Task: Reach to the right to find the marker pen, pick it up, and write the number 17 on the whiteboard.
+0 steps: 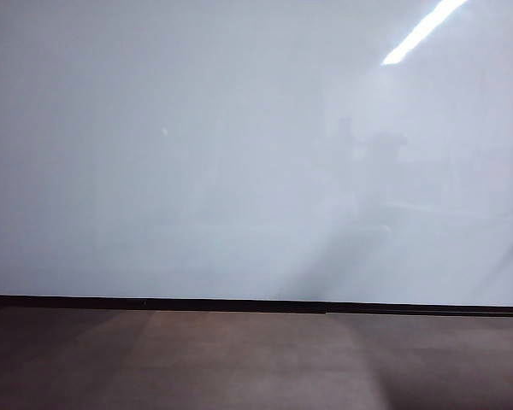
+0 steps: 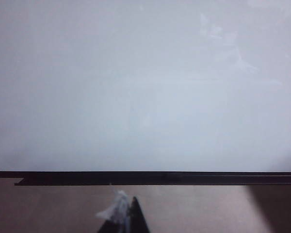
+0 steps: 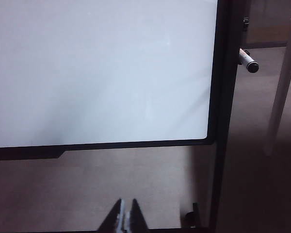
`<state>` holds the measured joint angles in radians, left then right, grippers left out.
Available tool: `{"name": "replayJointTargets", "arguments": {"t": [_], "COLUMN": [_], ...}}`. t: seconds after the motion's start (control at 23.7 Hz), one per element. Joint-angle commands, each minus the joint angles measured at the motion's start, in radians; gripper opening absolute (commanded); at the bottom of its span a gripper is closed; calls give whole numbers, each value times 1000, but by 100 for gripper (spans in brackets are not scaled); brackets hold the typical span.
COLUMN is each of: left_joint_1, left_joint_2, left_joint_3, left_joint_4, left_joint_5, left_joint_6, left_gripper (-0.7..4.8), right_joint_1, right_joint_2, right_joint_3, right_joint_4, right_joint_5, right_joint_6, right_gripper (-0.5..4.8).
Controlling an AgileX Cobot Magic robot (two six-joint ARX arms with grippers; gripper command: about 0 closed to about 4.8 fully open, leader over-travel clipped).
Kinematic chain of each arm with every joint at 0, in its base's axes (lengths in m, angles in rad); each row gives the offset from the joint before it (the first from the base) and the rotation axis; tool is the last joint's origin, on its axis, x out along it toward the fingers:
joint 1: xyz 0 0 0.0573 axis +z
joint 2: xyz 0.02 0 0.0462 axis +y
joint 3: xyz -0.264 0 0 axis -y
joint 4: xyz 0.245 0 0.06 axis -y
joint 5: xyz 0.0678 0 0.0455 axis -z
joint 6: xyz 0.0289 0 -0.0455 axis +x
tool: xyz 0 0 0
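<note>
A very large glossy white rectangular whiteboard with a thin black frame (image 1: pixel 239 171) fills most of the exterior view, standing upright above a brown floor (image 1: pixel 239 367). Its surface is blank, with faint grey reflections and a bright light streak near the upper right corner. No arm shows in the exterior view.

In the right wrist view the right tool (image 3: pixel 125 216) sits low before the board's lower right corner, its two dark fingers pressed together with nothing between them. Beyond the board's black right frame post (image 3: pixel 225 97), a white marker pen with a black cap (image 3: pixel 247 60) sticks out level from behind the post, apart from the tool. A pale table leg (image 3: pixel 281 97) stands further off on the brown floor.

In the left wrist view the left tool (image 2: pixel 123 218) shows only as a dark pointed tip with a whitish smear below the board's bottom edge; whether it is open or closed cannot be told.
</note>
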<state>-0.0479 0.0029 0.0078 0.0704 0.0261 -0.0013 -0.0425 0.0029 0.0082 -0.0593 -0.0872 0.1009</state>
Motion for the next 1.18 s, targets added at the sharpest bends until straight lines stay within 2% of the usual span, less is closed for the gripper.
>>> {"name": "replayJointTargets", "arguments": {"t": [0.04, 0.42, 0.55, 0.72, 1.05, 1.18], "left_joint_1": [0, 0, -28, -166, -531, -638], "left_joint_2": [1, 1, 1, 1, 1, 1], "left_joint_3": [1, 1, 0, 0, 0, 0], "left_joint_4": [13, 13, 13, 13, 13, 13], "left_joint_5": [3, 3, -8, -54, -51, -48], "left_joint_6": [-3, -3, -3, -3, -3, -3], "left_gripper": [-5, -5, -5, -5, -5, -5], "right_joint_1": [0, 0, 0, 0, 0, 0], "right_joint_2": [-1, -1, -1, -1, -1, -1], "right_joint_3": [-5, -5, -5, -5, -5, -4], "right_joint_4": [30, 31, 31, 31, 35, 42], "right_joint_5": [7, 6, 7, 7, 7, 7], "right_joint_6": [4, 4, 4, 4, 4, 5], "right_gripper": [21, 21, 21, 22, 21, 21]}}
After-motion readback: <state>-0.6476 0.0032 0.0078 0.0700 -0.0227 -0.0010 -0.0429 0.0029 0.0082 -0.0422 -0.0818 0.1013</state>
